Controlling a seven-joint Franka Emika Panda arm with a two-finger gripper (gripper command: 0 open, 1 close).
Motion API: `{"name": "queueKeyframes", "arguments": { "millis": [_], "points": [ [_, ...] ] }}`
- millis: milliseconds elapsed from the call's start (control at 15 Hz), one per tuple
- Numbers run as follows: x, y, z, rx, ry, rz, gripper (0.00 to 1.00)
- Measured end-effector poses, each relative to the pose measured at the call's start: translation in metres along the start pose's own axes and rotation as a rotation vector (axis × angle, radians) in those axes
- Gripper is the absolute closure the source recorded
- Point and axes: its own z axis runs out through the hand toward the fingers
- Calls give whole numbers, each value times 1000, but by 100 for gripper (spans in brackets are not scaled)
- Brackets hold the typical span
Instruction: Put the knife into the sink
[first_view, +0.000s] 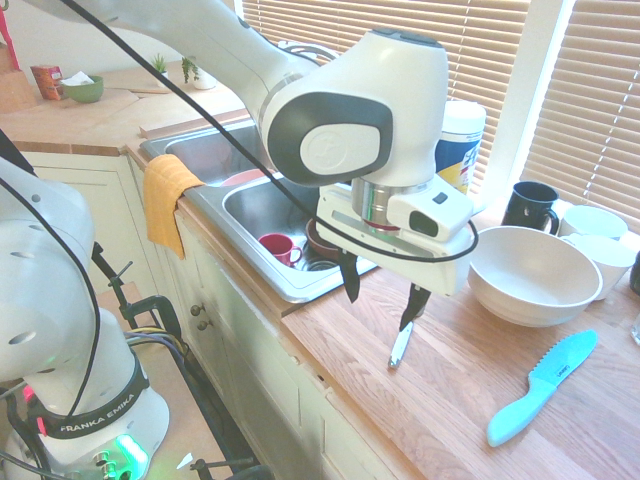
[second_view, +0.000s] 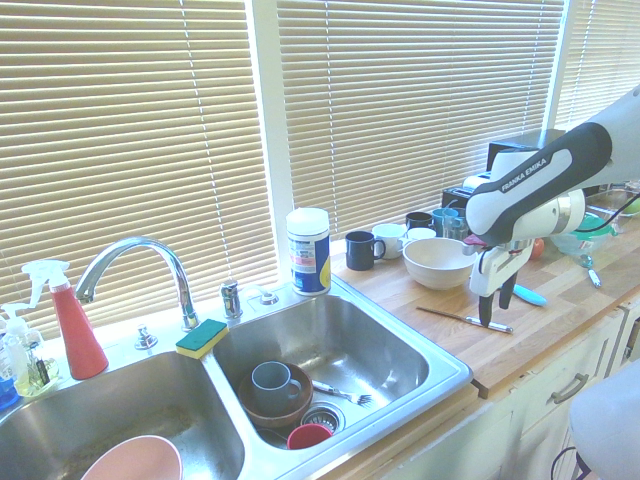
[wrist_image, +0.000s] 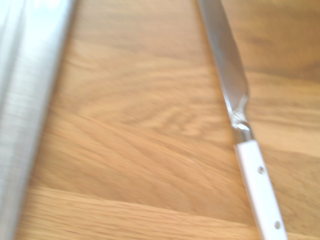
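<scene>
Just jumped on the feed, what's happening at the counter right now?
The gripper hangs pointing down over the wooden counter, jaws open and empty, just above the knife. The knife lies flat on the wood, not yet picked up, to the side of the sink. A light-blue knife and a white bowl sit further along.

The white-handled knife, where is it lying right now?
The knife lies flat on the wooden counter, between the sink and the white bowl, under the gripper.

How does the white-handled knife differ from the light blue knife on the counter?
The white-handled knife is slim with a bare metal blade; the blue knife is broader, one colour throughout, with a serrated edge. The white-handled one lies under the pincer, the blue one beside the white bowl. Both lie flat on the wooden counter.
</scene>
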Motion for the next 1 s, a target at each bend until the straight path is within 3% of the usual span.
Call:
{"name": "queueKeyframes", "arguments": {
  "millis": [533,600,1000],
  "points": [
    [21,4,32,-33,9,-15,0],
    [23,3,34,-34,9,-17,100],
    [31,-8,39,-40,3,-41,100]
  ]
}}
